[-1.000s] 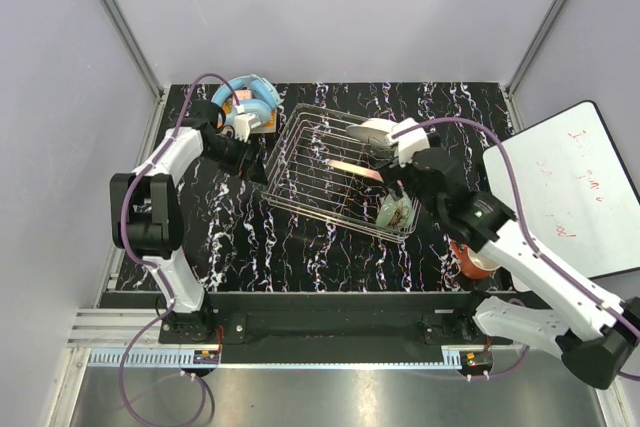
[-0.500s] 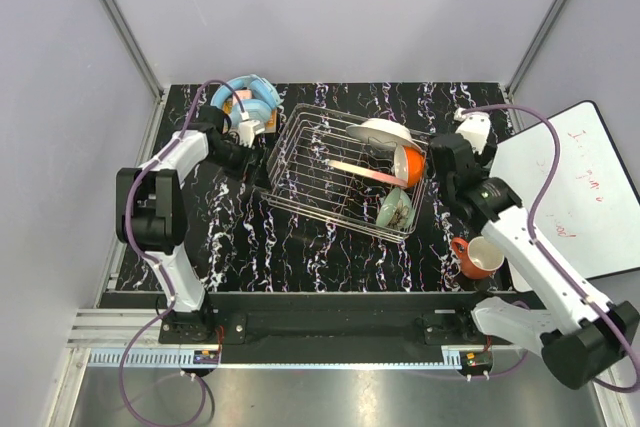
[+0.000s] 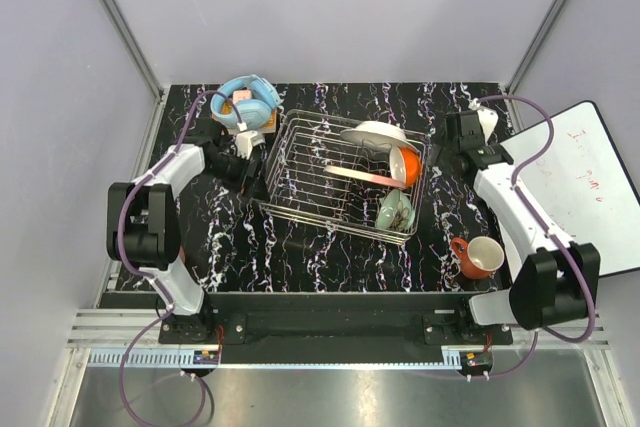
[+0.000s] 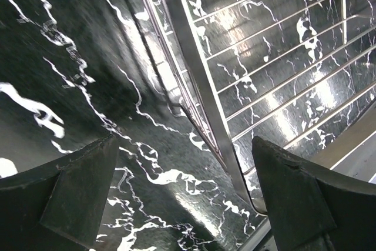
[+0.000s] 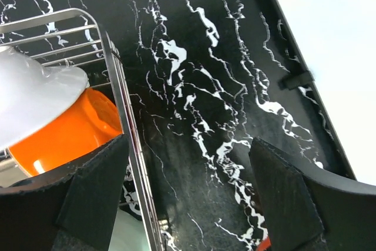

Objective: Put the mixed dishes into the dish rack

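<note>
The silver wire dish rack [image 3: 305, 172] stands mid-table holding a white bowl [image 3: 375, 134], an orange cup [image 3: 408, 165], a pink-and-cream plate [image 3: 358, 173] and a pale green bowl [image 3: 395, 210]. An orange-red mug [image 3: 478, 257] stands on the table to the right. My left gripper [image 3: 256, 177] is open at the rack's left corner; in the left wrist view the rack rim [image 4: 197, 95] runs between its fingers [image 4: 76, 195]. My right gripper [image 3: 447, 154] hangs open and empty just right of the rack; the right wrist view shows the rack rim [image 5: 126, 145], white bowl [image 5: 29, 98] and orange cup [image 5: 70, 133].
Blue headphones [image 3: 248, 102] lie on a small block behind the rack's left corner. A whiteboard [image 3: 580, 187] leans at the right edge, also the whiteboard [image 5: 329, 39] in the right wrist view. Grey walls enclose the black marbled table [image 3: 330, 257].
The right arm has drawn back from over the rack to its right side, leaving the orange cup inside. My left gripper has slid nearer along the rack's left corner.
</note>
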### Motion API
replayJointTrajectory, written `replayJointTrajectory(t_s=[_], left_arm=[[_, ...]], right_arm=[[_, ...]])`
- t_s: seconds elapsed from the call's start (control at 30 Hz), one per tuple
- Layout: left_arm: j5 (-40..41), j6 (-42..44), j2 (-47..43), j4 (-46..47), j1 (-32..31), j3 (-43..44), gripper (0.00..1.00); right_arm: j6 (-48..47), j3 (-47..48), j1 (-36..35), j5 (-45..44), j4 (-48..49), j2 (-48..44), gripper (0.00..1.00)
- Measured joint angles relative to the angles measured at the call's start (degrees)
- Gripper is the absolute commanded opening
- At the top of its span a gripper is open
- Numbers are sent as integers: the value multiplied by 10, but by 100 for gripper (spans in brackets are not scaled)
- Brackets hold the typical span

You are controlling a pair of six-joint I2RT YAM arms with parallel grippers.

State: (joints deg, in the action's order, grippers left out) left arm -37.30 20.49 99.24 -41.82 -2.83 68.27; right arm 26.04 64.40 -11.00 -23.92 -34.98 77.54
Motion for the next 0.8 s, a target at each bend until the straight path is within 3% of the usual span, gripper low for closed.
replayJointTrajectory(t_s=[0.23, 0.5, 0.57, 0.6, 0.8], left_arm=[[3, 0, -52, -3, 0, -59, 99], [22, 15, -100, -32, -1, -93, 99], [24, 21, -102, -42, -1, -92, 99], [25, 23, -103, -48, -1, -91, 99], [28, 41, -117, -73, -1, -91, 99]], right_arm=[[-6, 21, 7, 37, 3, 28, 92], [-9, 9, 7, 35, -24, -50, 83], [3, -5, 7, 35, -42, -88, 88], [13, -12, 7, 35, -54, -107, 99], [142, -69, 18, 75, -128, -219, 100]])
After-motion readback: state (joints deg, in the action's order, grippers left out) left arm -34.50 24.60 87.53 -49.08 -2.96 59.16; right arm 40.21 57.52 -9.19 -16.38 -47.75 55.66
